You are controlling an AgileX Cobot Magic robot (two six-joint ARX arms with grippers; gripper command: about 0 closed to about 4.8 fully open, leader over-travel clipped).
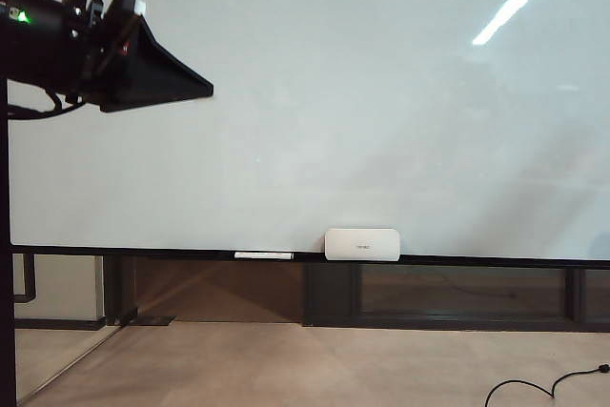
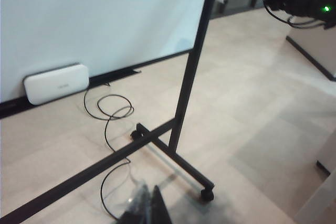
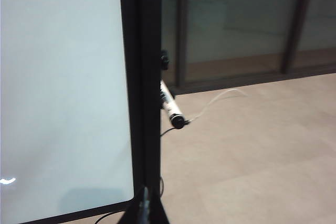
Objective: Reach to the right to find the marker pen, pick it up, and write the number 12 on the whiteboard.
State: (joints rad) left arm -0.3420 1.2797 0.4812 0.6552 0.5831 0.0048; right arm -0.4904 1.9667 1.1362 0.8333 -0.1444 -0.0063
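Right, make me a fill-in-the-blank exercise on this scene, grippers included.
In the exterior view, the eraser lies to the ___ of the long white marker below the whiteboard.
The marker pen sticks out beside the board's dark ___.
The right gripper, short of the marker pen, is ___.
The left gripper, high before the board's left side, holds ___.
Missing: right; frame; shut; nothing.
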